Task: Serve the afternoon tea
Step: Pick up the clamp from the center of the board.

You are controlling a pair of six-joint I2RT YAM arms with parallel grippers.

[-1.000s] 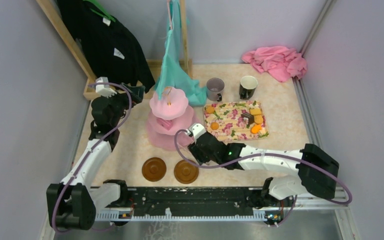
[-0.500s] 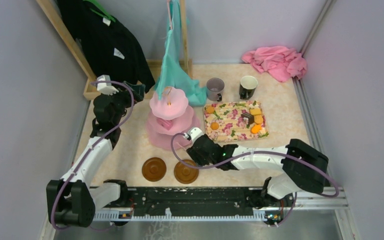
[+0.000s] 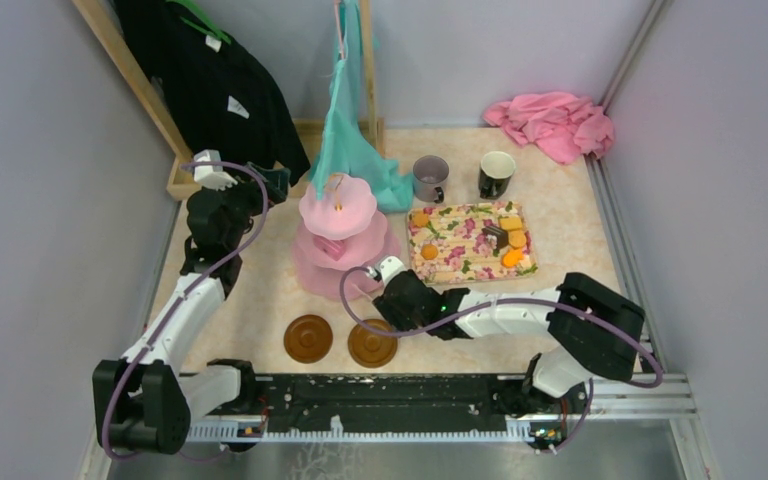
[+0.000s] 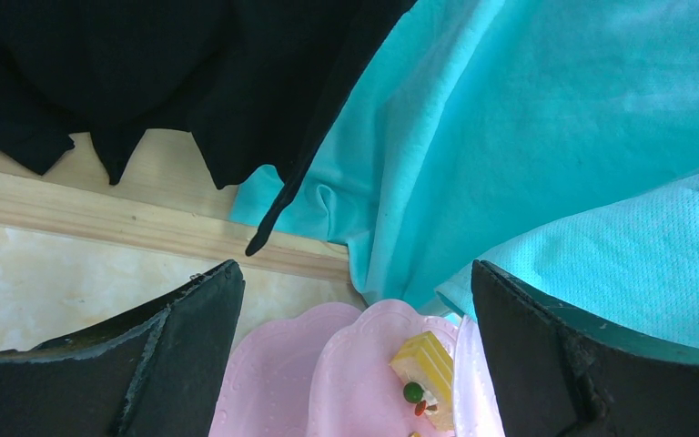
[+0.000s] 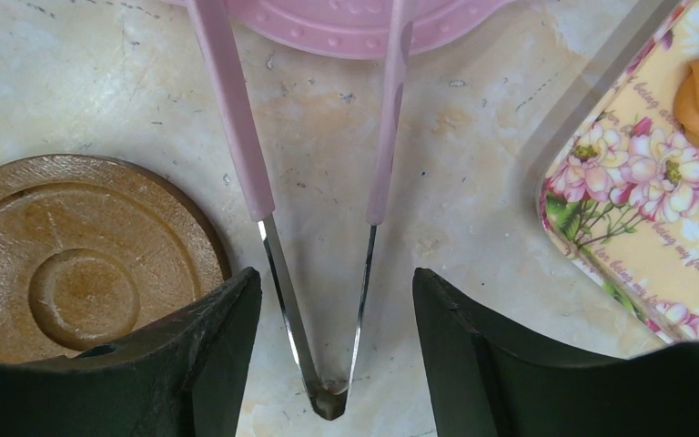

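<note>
The pink three-tier stand (image 3: 312,267) stands left of centre with a pink cake (image 3: 328,248) on its middle tier. In the left wrist view a yellow cake (image 4: 426,369) lies on a tier (image 4: 273,373). Orange and brown cakes (image 3: 512,257) sit on a floral tray (image 3: 460,262). The grey mug (image 3: 430,177) and the black mug (image 3: 496,173) stand behind it. Two brown discs (image 3: 308,338) (image 3: 372,343) lie near the front. My left gripper (image 4: 355,273) is open and empty left of the stand. My right gripper (image 5: 335,273) is open, its fingers on either side of pink-handled tongs (image 5: 234,127) on the table.
Teal fabric (image 4: 555,137) and a black garment (image 4: 146,73) hang behind the stand, over a wooden rail (image 4: 100,218). A pink cloth (image 3: 555,122) lies at the back right. In the right wrist view a disc (image 5: 82,264) is left of the tongs and the tray (image 5: 637,228) right.
My right gripper has come down over the tongs between stand and disc. My left gripper has held still.
</note>
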